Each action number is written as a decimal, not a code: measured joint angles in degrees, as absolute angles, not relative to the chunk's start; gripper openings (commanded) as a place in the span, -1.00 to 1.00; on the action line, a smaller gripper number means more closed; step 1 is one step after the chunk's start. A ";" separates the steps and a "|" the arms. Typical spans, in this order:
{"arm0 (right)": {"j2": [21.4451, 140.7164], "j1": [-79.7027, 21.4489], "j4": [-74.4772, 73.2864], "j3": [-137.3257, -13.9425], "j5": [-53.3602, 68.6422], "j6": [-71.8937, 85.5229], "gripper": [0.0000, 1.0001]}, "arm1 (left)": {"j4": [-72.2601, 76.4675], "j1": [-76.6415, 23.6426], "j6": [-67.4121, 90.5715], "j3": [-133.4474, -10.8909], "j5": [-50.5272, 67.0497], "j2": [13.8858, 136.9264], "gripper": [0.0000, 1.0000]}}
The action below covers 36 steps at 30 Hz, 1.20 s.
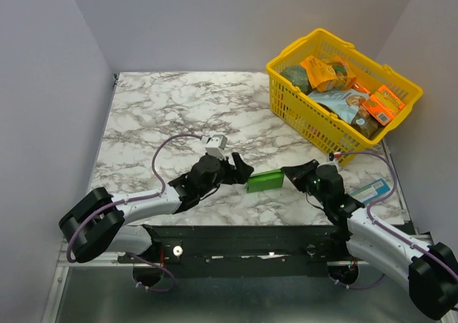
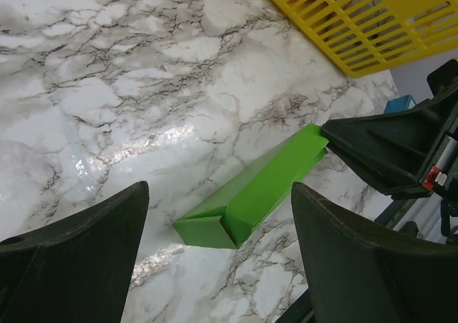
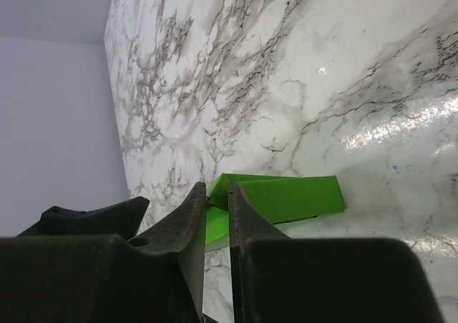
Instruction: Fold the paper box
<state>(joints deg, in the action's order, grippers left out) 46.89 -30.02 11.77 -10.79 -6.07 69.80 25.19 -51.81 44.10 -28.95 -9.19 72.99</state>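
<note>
Landmark: the yellow basket (image 1: pixel 301 115) stands at the far right of the marble table (image 1: pixel 164 115) and holds orange packets (image 1: pixel 383 105) and other packed goods.

Paper box: the bright green paper box (image 1: pixel 265 180) is nearer the arms than the basket and off its near-left corner, apart from it. It is a long, narrow folded shape with the right gripper at one end. In the left wrist view, the end farther from the basket shows a small flap turned down towards the tabletop.

Left gripper: the left gripper (image 1: pixel 238 171) sits at the end of the box farther from the basket. Its jaws stand wide apart and hold nothing. In its own wrist view the box runs across the gap between the two fingers (image 2: pixel 86 258), beyond their tips.

Right gripper: the right gripper (image 1: pixel 294 172) is just in front of the basket's near corner, its tips at the end of the box nearer the basket. Its jaws are drawn almost together, with only a thin slit between them. Green card shows on both sides of the fingers (image 3: pixel 187 226), but it is not possible to tell whether they pinch it.

Blue-and-white pack: the blue-and-white pack (image 1: pixel 371 190) lies flat in front of the basket, near the table's right edge.
</note>
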 measured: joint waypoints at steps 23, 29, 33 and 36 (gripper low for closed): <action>46.81 -30.33 11.84 -10.79 -6.22 69.19 -0.99 | 30.33 -49.58 51.09 -27.16 -1.63 78.76 0.86; 46.13 -30.44 11.16 -10.79 -6.39 68.84 -0.99 | 24.99 -49.54 51.33 -26.35 -1.80 72.86 0.97; 45.60 -30.50 10.68 -10.79 -6.42 68.47 -0.99 | 22.74 -49.45 54.00 -25.52 -2.00 68.20 0.97; 45.50 -30.65 10.63 -10.79 -6.61 68.31 -0.99 | 22.74 -49.45 57.82 -24.80 -1.80 67.64 0.97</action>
<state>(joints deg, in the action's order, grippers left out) 45.50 -30.65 10.63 -10.79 -6.61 68.31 22.74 -49.45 57.82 -24.80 -1.80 67.64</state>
